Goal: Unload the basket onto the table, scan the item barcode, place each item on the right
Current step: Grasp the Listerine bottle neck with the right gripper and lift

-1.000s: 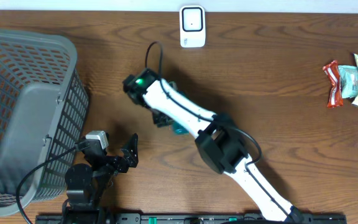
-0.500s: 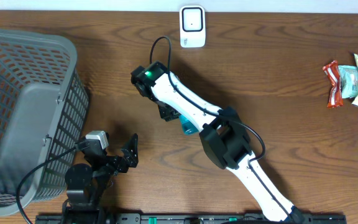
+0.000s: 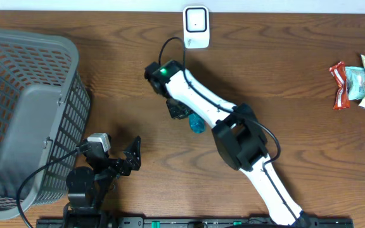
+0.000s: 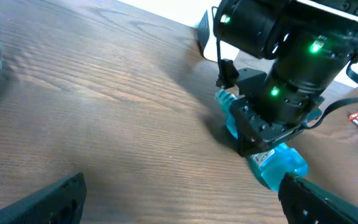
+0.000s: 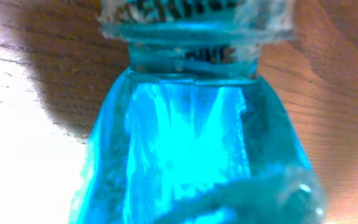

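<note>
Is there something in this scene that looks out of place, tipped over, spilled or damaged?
Only one thing: the blue bottle lies on its side on the table under the right gripper rather than standing. No liquid shows on the wood around it. The basket and scanner look normal.

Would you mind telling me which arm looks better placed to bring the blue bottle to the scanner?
The right. Its hand is already clamped around the blue bottle, fairly near the scanner. The left hand sits open near the basket, away from both.
</note>
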Controlling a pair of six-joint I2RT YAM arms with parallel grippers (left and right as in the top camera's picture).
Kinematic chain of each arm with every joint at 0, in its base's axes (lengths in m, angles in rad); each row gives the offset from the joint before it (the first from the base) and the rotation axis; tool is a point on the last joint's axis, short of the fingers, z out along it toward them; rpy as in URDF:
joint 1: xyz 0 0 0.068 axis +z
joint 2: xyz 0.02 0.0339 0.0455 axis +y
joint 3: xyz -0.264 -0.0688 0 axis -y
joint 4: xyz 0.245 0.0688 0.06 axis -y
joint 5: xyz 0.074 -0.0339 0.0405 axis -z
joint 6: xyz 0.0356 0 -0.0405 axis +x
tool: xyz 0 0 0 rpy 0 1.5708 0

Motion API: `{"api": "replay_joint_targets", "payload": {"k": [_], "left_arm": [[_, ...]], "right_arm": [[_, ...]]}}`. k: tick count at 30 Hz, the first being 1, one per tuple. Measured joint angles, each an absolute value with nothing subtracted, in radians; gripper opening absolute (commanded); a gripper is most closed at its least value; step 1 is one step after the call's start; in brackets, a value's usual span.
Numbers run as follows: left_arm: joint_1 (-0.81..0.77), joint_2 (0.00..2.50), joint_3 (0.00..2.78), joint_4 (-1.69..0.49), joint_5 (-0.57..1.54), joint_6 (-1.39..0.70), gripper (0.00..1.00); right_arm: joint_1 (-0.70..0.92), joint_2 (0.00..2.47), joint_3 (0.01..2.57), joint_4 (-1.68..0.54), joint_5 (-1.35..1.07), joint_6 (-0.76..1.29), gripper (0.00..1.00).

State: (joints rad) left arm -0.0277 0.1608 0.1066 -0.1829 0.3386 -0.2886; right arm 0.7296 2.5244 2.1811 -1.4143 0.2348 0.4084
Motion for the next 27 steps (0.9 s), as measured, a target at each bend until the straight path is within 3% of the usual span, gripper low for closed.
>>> {"api": "replay_joint_targets", "payload": {"k": [3,6,11,21,27], "left_arm": [[-0.028,0.161,0.107,-0.183,0.339,-0.288,0.98],[-0.028,0.161,0.107,-0.183,0.339,-0.288,0.98],[-0.028,0.161,0.107,-0.183,0.339,-0.288,0.98],[-0.028,0.161,0.107,-0.183,0.339,-0.288,0.98],[-0.028,0.161,0.107,-0.183,0.339,-0.288,0.98]], "right_arm": [[0.707,2.518,2.181,-1.416,0.176,0.356,0.29],[0.691,2.523,2.177,-1.417,0.109,0.303,0.32],[0.67,2.531,2.19,-1.426,0.016,0.239,0.46],[0.636,2.565,2.265,-1.446,-0.039,0.2,0.59],[0.625,2.579,2.294,-1.456,-0.051,0.2,0.58]]}}
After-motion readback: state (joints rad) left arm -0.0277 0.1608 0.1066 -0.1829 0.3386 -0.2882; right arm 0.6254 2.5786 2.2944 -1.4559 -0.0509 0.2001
